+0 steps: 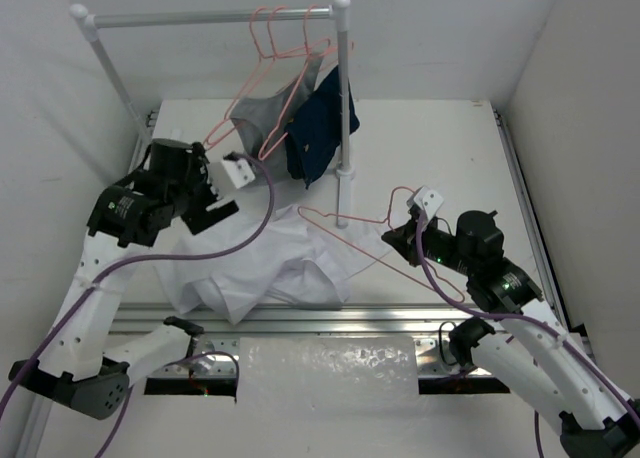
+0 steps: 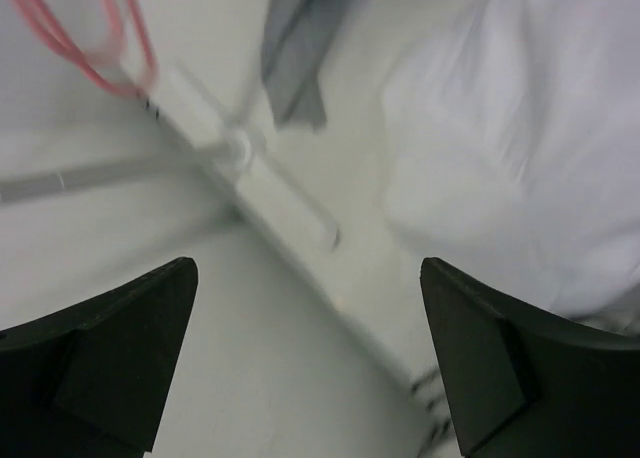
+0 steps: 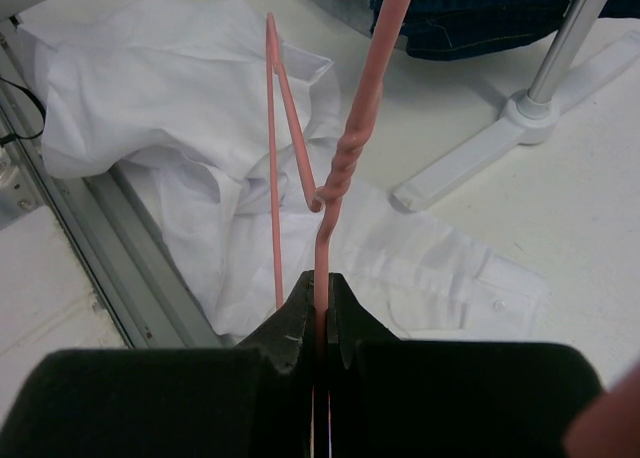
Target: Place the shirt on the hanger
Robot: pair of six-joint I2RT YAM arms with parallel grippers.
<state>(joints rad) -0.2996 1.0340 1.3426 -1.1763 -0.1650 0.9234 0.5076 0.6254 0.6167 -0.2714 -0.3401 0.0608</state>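
Currently right gripper [image 3: 318, 288] pinching hanger [image 3: 350, 143] wire below twist; left gripper [image 2: 308, 273] wide, empty. Risk: single-point pinch, wire may swivel when snagging crumpled shirt [image 1: 270, 263] on bench [image 1: 430, 148].

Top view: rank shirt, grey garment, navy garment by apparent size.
1. Shirt: clearly largest.
2. Navy garment and grey garment: look about alike and overlap on the rail, so not ranked.

Three garments (white shirt [image 1: 290, 268], grey garment [image 1: 262, 113], navy garment [image 1: 320, 128]), one rack [image 1: 200, 19], several hangers [image 3: 347, 143].
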